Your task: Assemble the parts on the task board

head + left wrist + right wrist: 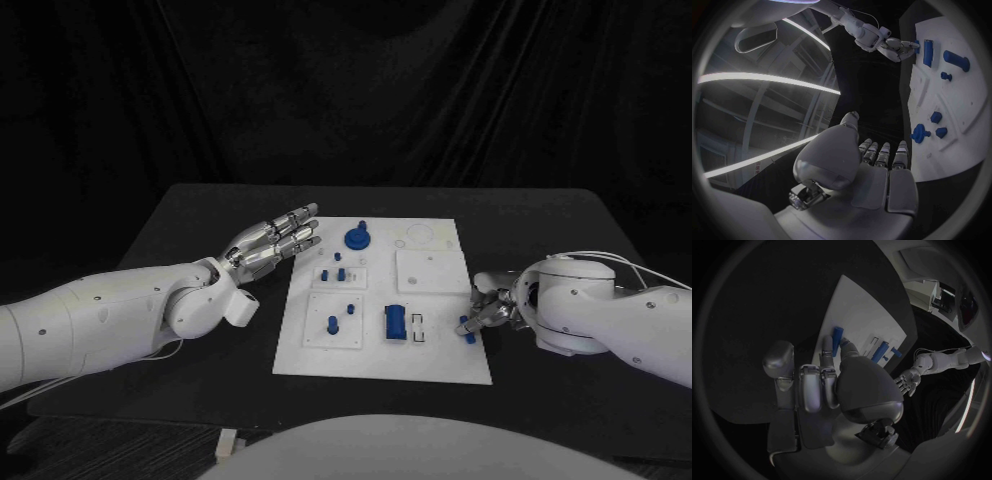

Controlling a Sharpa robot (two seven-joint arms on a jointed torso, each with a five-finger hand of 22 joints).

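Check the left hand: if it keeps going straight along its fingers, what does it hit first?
Probably the far left corner of the white task board. The silver left hand is open, fingers aimed there, and the round blue knob part sits just beyond. Height above the board is unclear, so it may pass over.

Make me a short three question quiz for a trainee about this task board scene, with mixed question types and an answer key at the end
1. True or false: the left hand holds a blue part.
2. Which hand is at the task board's near right edge, with a small blue part at its fingertips?
A. the left hand
B. the right hand
C. neither hand
3. Fill in: the large round blue part stands near the board's ____ edge, far or near from the robot.

Key:
1. False. Its fingers are spread, beside the board's left edge, holding nothing.
2. B.
3. Far.
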